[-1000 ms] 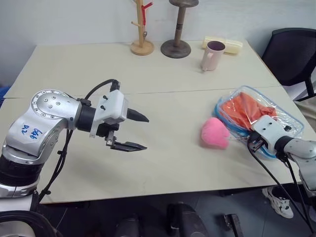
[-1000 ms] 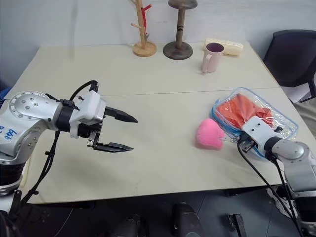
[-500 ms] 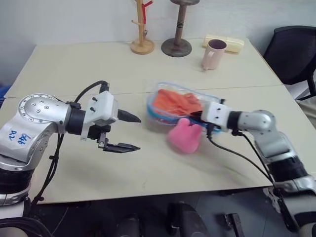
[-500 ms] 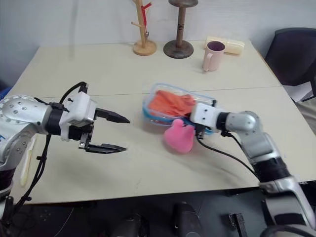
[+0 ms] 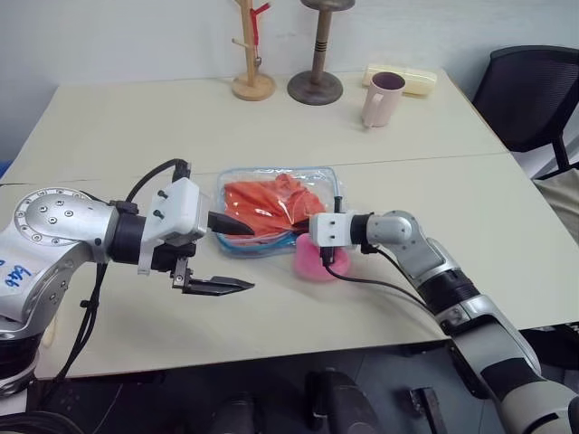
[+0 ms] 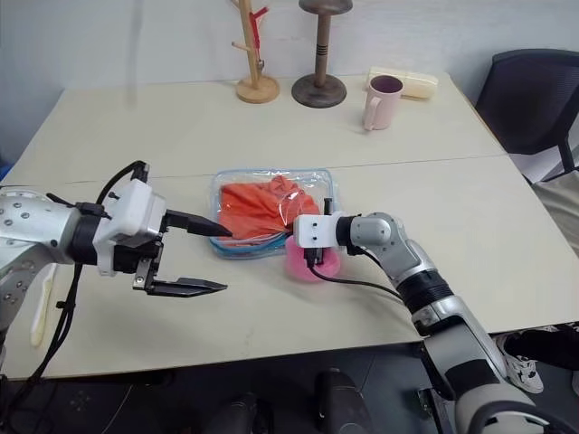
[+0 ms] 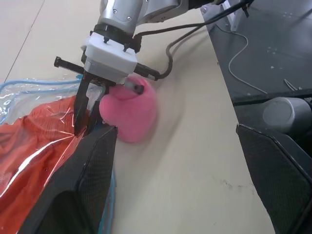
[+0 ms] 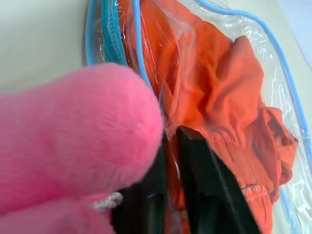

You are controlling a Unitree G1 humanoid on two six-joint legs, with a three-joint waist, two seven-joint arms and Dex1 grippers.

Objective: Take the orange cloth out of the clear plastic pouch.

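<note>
Left eye view shows the clear plastic pouch [image 5: 276, 210] now in the middle of the table [image 5: 136, 127], just in front of the left gripper [image 5: 237, 253]. One second before, it lay near the table's right edge, so the right gripper [image 7: 84, 117] has dragged it across. The pink plush lump [image 5: 315, 260] came along with it and now lies against the pouch's near right corner, touching the right gripper. The left gripper has hardly changed place; its two fingers stand wide apart and hold nothing.

The orange cloth [image 5: 267, 204] is inside the pouch, seen through the plastic. In the right wrist view the two black fingers [image 8: 204, 180] press close together on the pouch's plastic at its edge, with only a thin gap, but whether they are gripping or just letting go is hard to make out, because the plush hides one finger in part. The pouch's opening is along the blue zippered edge, seen at the top left of the right wrist view.

Count: one pouch, one cloth, one plush lump, one mug [image 5: 378, 98], two wooden stands [image 5: 316, 54] at the far edge.
</note>
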